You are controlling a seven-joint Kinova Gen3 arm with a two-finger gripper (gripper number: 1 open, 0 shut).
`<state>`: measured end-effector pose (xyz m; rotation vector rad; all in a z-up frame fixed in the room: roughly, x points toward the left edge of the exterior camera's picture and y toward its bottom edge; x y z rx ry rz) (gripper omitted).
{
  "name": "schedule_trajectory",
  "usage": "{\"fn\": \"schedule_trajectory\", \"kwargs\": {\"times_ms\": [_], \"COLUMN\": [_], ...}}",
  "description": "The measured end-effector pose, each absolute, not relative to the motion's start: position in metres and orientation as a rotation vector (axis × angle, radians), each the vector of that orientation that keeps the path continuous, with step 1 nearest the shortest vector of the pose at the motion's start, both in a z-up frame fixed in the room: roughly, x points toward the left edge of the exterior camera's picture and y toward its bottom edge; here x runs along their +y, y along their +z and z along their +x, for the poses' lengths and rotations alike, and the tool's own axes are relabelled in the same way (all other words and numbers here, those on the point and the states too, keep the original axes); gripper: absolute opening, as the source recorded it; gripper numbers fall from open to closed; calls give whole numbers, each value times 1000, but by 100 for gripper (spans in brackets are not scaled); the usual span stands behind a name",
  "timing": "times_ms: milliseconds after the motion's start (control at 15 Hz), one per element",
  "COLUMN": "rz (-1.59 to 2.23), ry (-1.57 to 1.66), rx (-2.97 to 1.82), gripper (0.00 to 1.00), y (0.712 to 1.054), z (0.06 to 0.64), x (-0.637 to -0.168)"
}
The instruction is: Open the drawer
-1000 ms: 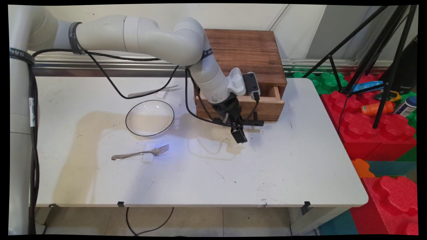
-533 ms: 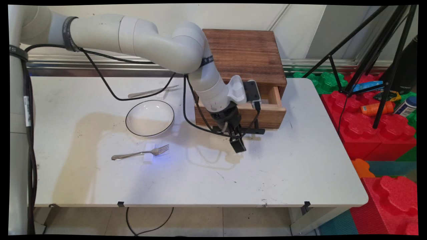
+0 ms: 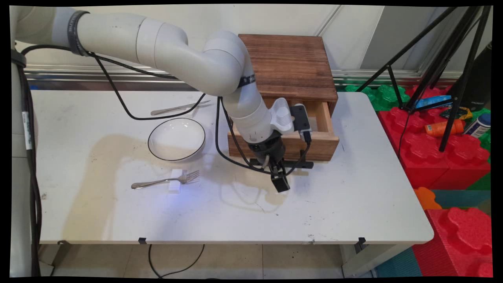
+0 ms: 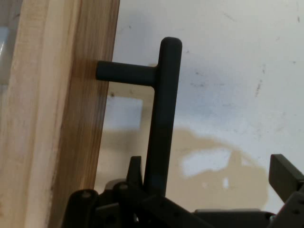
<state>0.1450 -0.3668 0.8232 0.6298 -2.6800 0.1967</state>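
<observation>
A brown wooden box [image 3: 289,63] stands at the table's far side with its drawer [image 3: 314,146] pulled partly out. My gripper [image 3: 278,173] is at the drawer's black bar handle [image 3: 303,164]. In the hand view the handle [image 4: 164,118] runs upright beside the drawer's wooden front [image 4: 61,118]. One finger [image 4: 135,167] sits in the gap between bar and wood, and the other finger [image 4: 285,175] stands well off to the right. The gripper [image 4: 209,172] is open and hooks the bar rather than clamping it. What is inside the drawer is hidden.
A white bowl [image 3: 176,139] with a dark rim sits left of the box. A fork [image 3: 165,181] rests on a small white block [image 3: 175,185] nearer to me, and a knife [image 3: 178,107] lies behind the bowl. Red foam blocks [image 3: 448,157] and a tripod [image 3: 452,78] stand off the table's right side.
The gripper has moved toward the table's near side, and the drawer has slid further out of the box with it.
</observation>
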Motion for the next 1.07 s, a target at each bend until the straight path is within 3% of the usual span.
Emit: {"fn": "schedule_trajectory", "kwargs": {"times_ms": [1067], "rz": [669], "ry": [147], "rx": [-2730], "gripper": [100], "y": [824], "z": [118], "x": [-310]}}
